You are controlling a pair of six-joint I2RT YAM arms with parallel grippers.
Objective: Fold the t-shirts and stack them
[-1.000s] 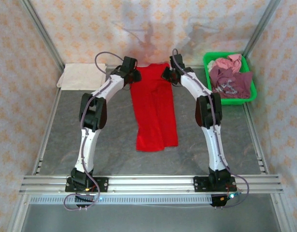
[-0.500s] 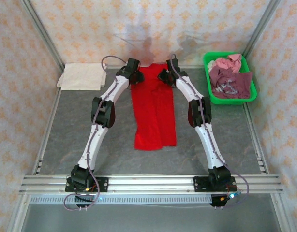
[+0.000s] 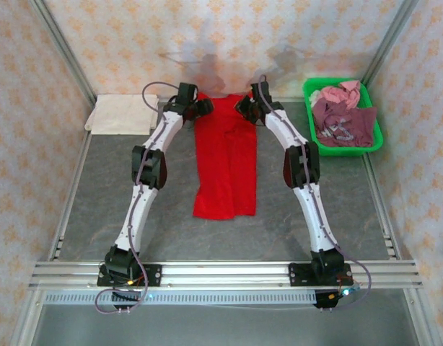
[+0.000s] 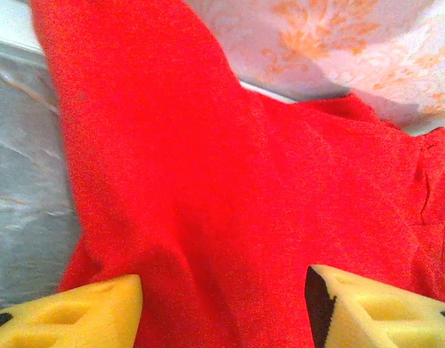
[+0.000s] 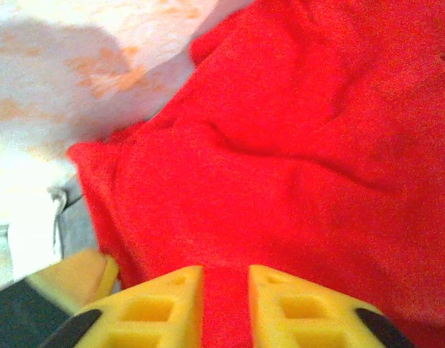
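As seen from above, logged cream t-shirt [image 3: 120,114] folded far left, red t-shirt [image 3: 225,162] a long strip mid-worktop, cross-folds pending, other t-shirts [image 3: 340,115] in basket [image 3: 348,150]. Noted left hand [image 3: 200,108] wide apart, right hand [image 3: 244,109] barely apart, at strip's far end.

top external: high above and behind the red t-shirt [image 3: 225,155], looking down and forward, far off.
left wrist: very close over its far left part, looking along it.
right wrist: very close over its far right part.
shared: its far end.
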